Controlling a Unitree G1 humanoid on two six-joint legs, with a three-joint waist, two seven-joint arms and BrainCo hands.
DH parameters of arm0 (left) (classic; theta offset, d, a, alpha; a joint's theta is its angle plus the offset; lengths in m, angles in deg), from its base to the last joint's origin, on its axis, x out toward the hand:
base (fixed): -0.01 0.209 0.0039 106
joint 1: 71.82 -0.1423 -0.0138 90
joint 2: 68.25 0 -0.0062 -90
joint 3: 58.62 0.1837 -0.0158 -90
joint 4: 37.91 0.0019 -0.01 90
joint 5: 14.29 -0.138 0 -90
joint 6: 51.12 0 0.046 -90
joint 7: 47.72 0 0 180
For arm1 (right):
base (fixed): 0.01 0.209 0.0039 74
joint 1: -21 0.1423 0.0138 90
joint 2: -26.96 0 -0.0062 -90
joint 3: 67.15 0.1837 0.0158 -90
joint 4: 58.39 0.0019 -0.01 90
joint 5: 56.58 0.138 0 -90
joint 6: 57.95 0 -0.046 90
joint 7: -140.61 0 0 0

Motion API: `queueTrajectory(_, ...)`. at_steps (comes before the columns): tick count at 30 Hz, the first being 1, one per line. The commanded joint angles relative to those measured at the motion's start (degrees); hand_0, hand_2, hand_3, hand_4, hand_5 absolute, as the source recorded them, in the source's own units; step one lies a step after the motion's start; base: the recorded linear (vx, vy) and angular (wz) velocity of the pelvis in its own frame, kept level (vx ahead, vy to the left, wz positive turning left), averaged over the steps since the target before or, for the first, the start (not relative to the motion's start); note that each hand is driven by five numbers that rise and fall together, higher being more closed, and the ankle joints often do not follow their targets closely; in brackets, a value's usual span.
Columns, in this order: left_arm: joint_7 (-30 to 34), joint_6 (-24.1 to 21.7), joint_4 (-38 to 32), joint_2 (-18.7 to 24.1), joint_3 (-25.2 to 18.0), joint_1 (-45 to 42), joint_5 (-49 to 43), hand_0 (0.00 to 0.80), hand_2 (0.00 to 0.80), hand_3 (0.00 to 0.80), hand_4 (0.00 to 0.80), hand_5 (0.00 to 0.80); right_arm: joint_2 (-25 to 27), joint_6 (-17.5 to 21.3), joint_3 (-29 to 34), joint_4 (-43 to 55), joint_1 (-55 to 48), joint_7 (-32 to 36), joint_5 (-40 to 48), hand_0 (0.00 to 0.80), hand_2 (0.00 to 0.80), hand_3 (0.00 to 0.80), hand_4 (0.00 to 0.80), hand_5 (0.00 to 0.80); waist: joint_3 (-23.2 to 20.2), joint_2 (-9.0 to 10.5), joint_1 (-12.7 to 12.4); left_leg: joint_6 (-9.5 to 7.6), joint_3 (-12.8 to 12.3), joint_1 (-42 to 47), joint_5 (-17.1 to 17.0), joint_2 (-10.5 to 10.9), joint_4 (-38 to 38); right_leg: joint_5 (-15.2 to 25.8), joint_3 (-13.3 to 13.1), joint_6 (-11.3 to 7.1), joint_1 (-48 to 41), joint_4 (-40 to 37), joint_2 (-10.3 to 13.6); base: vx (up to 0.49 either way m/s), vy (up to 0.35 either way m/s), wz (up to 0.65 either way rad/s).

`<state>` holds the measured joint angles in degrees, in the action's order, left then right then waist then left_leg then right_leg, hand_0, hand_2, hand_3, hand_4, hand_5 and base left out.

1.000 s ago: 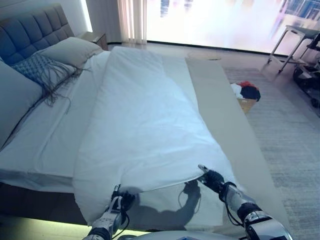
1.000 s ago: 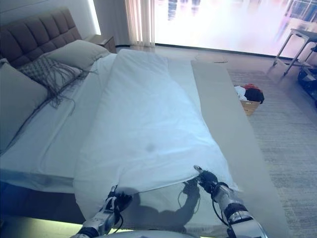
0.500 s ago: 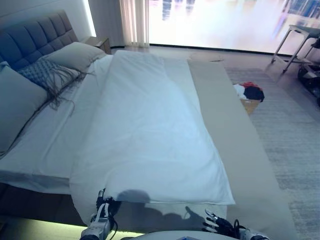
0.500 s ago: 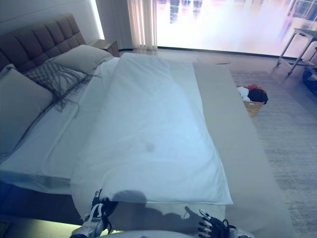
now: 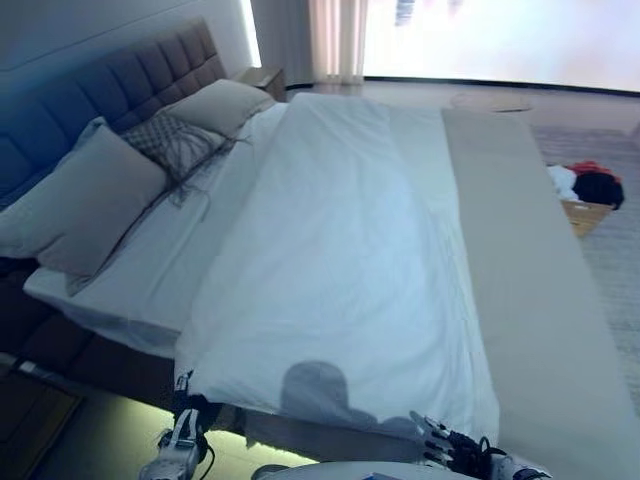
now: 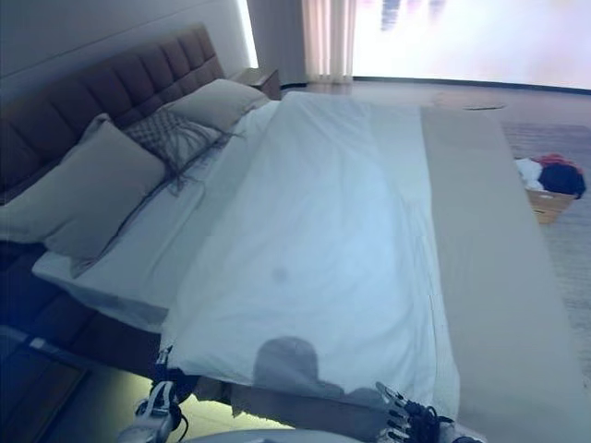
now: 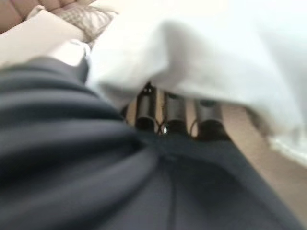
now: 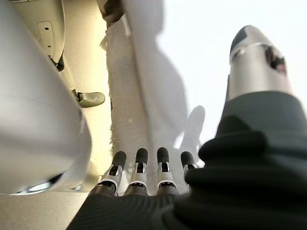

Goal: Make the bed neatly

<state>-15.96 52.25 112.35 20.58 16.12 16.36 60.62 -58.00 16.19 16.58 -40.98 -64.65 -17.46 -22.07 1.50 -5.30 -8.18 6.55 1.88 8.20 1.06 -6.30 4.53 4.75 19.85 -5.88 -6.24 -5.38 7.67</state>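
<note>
Left eye view: 1 white duvet lies across the middle of the bed, its near edge hanging just over the near side. White sheet shows to its left and a beige strip of bed to its right. At the head sit 3 pillows: 1 large grey pillow, 1 patterned cushion with fringe, and 1 far pillow, all against the tufted headboard. 1 basket of clothes stands on the floor right of the bed. The left hand is low at the duvet's near left corner; the right hand is below the near right edge, fingers spread and holding nothing.

Right eye view: the same scene, with 1 nightstand beside the headboard.

Left wrist view: the left hand's fingers reach under a fold of the duvet, tips hidden by the cloth, and they grasp it.

Right wrist view: the right hand's 4 fingers are straight and released, thumb apart, with the duvet's edge past them.
</note>
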Motion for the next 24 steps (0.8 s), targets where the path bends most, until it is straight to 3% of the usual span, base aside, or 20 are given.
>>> queueTrajectory(1,6.5,1.1,2.2,9.5,-5.9,-1.1,-1.3,0.800,0.800,0.800,0.800,0.800,-0.3,1.5,-0.6,-4.0,5.2,0.8,1.4,0.000,0.000,0.000,0.000,0.000,2.1,3.52,-4.6,-2.01,1.5,-3.0,-1.3,4.4,0.5,-5.1,0.9,-1.57,-4.7,0.7,2.1,-0.055,0.044,0.19)
queueTrajectory(7,9.4,5.1,7.6,15.3,-11.2,-3.4,-4.5,0.800,0.800,0.800,0.800,0.800,0.7,2.2,-0.7,-4.8,6.1,-0.2,2.2,0.000,0.000,0.000,0.000,0.000,2.1,3.12,-5.8,-2.23,2.6,-3.5,-1.7,5.1,0.5,-5.0,1.4,-1.97,-4.7,0.9,2.3,-0.059,0.076,0.15)
queueTrajectory(11,11.7,7.9,8.9,17.8,-12.1,-2.5,-7.2,0.800,0.800,0.800,0.800,0.800,1.0,2.8,0.6,-5.8,5.7,-2.8,5.4,0.000,0.000,0.000,0.000,0.000,2.5,2.74,-6.1,-3.38,2.6,-3.6,-1.5,6.5,0.5,-4.8,2.1,-2.76,-4.5,3.1,3.9,-0.091,0.159,0.09)
queueTrajectory(14,12.6,8.2,7.8,17.9,-11.1,-1.9,-9.3,0.800,0.800,0.800,0.800,0.800,1.0,4.3,2.2,-5.9,6.2,-4.3,7.1,0.000,0.000,0.000,0.000,0.000,3.8,2.04,-5.8,-4.68,1.8,-3.2,-1.2,8.1,0.5,-1.0,2.9,-3.63,-0.8,10.5,7.4,-0.192,0.196,0.12)
queueTrajectory(16,12.6,8.0,7.4,18.0,-10.6,-1.1,-8.4,0.800,0.800,0.800,0.800,0.800,1.0,4.9,2.4,-5.5,6.9,-4.5,6.9,0.000,0.000,0.000,0.000,0.000,4.7,1.25,-5.7,-5.68,1.0,-3.0,-1.4,8.6,0.5,-3.1,2.0,-3.13,1.4,19.5,8.0,-0.318,0.208,0.17)
queueTrajectory(18,12.8,7.0,6.1,17.2,-8.8,0.3,-7.6,0.800,0.800,0.800,0.800,0.800,1.0,5.8,2.1,-5.3,7.7,-3.6,6.7,0.000,0.000,0.000,0.000,0.000,5.2,0.81,-5.3,-6.90,2.0,-3.9,-2.5,9.8,0.1,-5.0,-1.3,-2.51,3.1,33.2,5.8,-0.362,0.119,0.20)
queueTrajectory(19,12.4,6.4,5.6,16.8,-8.0,0.8,-7.2,0.800,0.800,0.800,0.800,0.800,0.9,6.4,2.0,-5.3,7.9,-2.7,6.7,0.000,0.000,0.000,0.000,0.000,5.3,1.04,-5.3,-7.11,2.3,-4.3,-2.8,10.3,-0.1,-5.3,-2.4,-2.37,3.4,35.3,5.0,-0.365,-0.041,0.16)
queueTrajectory(20,10.8,5.1,4.0,15.8,-5.7,1.6,-5.9,0.800,0.800,0.800,0.800,0.800,0.9,6.7,1.8,-5.0,8.5,-1.9,7.2,0.000,0.000,0.000,0.000,0.000,5.4,2.17,-5.1,-7.17,3.3,-5.9,-3.4,11.6,-0.5,-5.3,-5.4,-2.43,1.5,35.5,1.0,-0.363,-0.119,0.26)
queueTrajectory(22,9.2,3.7,2.8,14.8,-3.5,2.7,-5.4,0.800,0.800,0.800,0.800,0.800,1.2,6.6,1.8,-4.8,9.7,-0.4,7.2,0.000,0.000,0.000,0.000,0.000,5.1,3.99,-5.4,-6.89,4.4,-9.2,-4.4,13.3,-1.1,-5.0,-8.6,-2.84,-2.5,29.7,-3.0,-0.338,-0.163,0.54)
queueTrajectory(23,8.0,3.4,2.4,14.2,-2.8,3.8,-5.5,0.800,0.800,0.800,0.800,0.800,1.5,6.1,1.6,-5.1,11.2,-0.4,7.6,0.000,0.000,0.000,0.000,0.000,5.2,5.39,-5.8,-5.88,4.6,-13.1,-5.4,14.6,-2.6,-7.5,-11.3,-1.61,-6.3,21.2,-4.7,-0.348,-0.166,0.49)
queueTrajectory(24,7.3,3.1,2.5,13.9,-2.4,4.8,-5.6,0.800,0.800,0.800,0.800,0.800,1.9,5.7,1.0,-5.3,12.9,-0.7,8.3,0.000,0.000,0.000,0.000,0.000,5.1,5.63,-6.5,-4.45,4.0,-16.3,-6.6,14.2,-3.5,-10.4,-12.3,-0.12,-8.6,15.4,-5.8,-0.316,-0.150,0.22)
